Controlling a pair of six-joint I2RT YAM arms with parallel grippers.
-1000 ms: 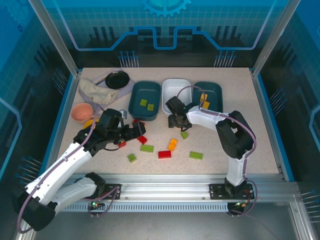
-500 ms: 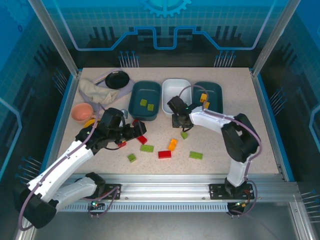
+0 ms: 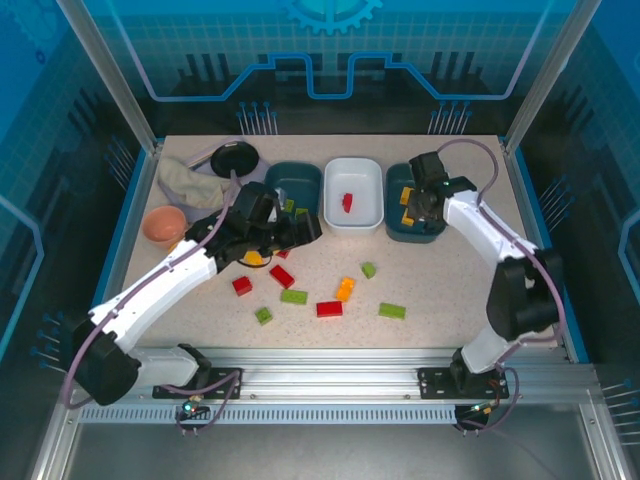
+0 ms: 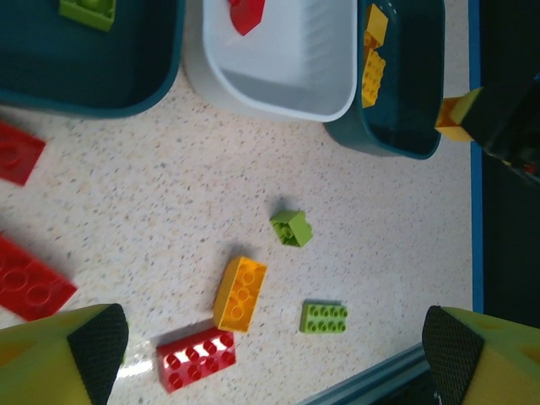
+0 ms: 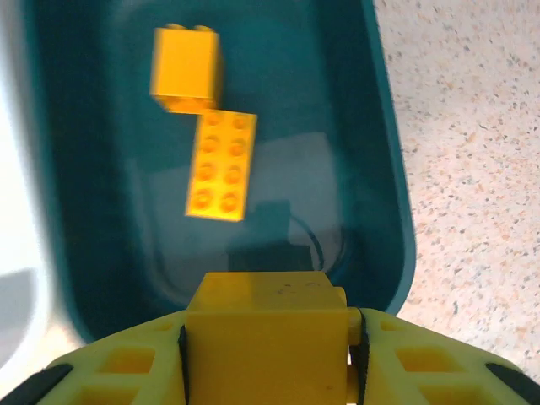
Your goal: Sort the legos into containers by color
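My right gripper [image 5: 266,359] is shut on an orange-yellow lego [image 5: 266,325] and hangs over the right teal container [image 5: 392,211], where two more yellow legos [image 5: 221,164] lie. From above, that gripper [image 3: 425,203] is over the same container [image 3: 415,236]. My left gripper [image 4: 274,354] is open with nothing between its fingers; it hovers at the front of the left teal container [image 3: 296,172]. Below it lie an orange lego [image 4: 240,293], a red one [image 4: 195,359] and two green ones [image 4: 323,317]. A red lego [image 3: 346,202] rests in the white container [image 3: 354,162].
Several loose red and green legos [image 3: 294,296] are scattered over the table's middle. A pink bowl [image 3: 164,224], a black dish [image 3: 234,158] and a crumpled cloth [image 3: 190,182] sit at the back left.
My right gripper has closed and moved from the table's middle to above the right teal container, carrying a yellow lego. My left gripper has moved right and back. A red lego now lies in the white container.
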